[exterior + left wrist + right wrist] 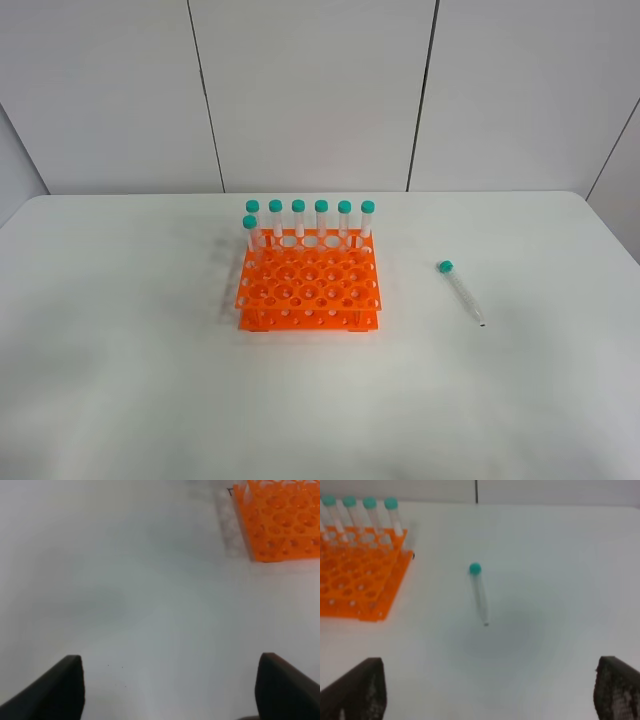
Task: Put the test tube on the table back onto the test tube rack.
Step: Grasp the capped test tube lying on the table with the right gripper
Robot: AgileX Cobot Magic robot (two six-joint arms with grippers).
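A clear test tube [461, 291] with a teal cap lies flat on the white table [120, 330], to the right of the orange test tube rack [309, 282]. Several identical capped tubes [310, 218] stand in the rack's back row. Neither arm shows in the exterior view. In the right wrist view the lying tube [479, 596] is ahead of my right gripper [487, 692], whose dark fingers [357, 690] stand wide apart; the rack [355, 575] is off to one side. In the left wrist view my left gripper [172, 690] is open over bare table, with the rack's corner [280, 522] far ahead.
Grey wall panels [310, 90] rise behind the table's back edge. The table's right rounded corner [590, 205] lies behind the lying tube.
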